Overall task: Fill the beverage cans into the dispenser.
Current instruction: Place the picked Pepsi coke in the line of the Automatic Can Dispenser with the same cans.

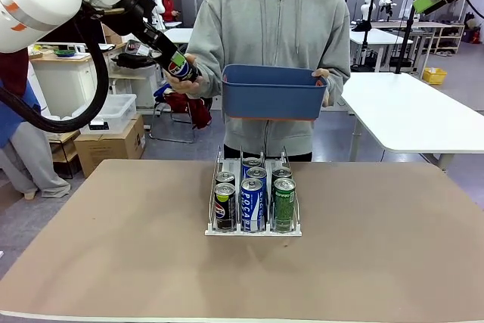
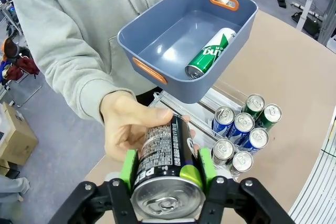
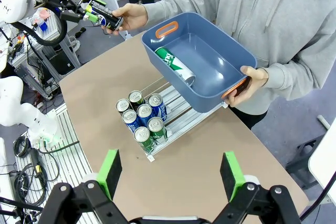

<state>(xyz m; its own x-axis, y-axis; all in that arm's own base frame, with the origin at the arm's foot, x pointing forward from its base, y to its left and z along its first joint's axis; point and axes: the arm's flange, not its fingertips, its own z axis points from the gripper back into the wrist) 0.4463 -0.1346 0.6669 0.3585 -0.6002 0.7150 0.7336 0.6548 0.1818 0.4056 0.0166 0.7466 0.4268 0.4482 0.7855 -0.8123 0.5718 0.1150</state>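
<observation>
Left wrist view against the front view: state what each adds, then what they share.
Left wrist: the inside of the blue tub, a green can lying on its side there. Front: the side labels of the front cans in the dispenser, black, blue, green. Shared: the robot's left hand shut on a black Pepsi can, the person's hand touching it.

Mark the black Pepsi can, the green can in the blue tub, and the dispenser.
black Pepsi can (image 2: 164,153), left wrist view, printed side wall.
green can (image 2: 212,52), left wrist view, middle of its lettered side.
dispenser (image 1: 254,233), front view, front edge of its white base.
</observation>
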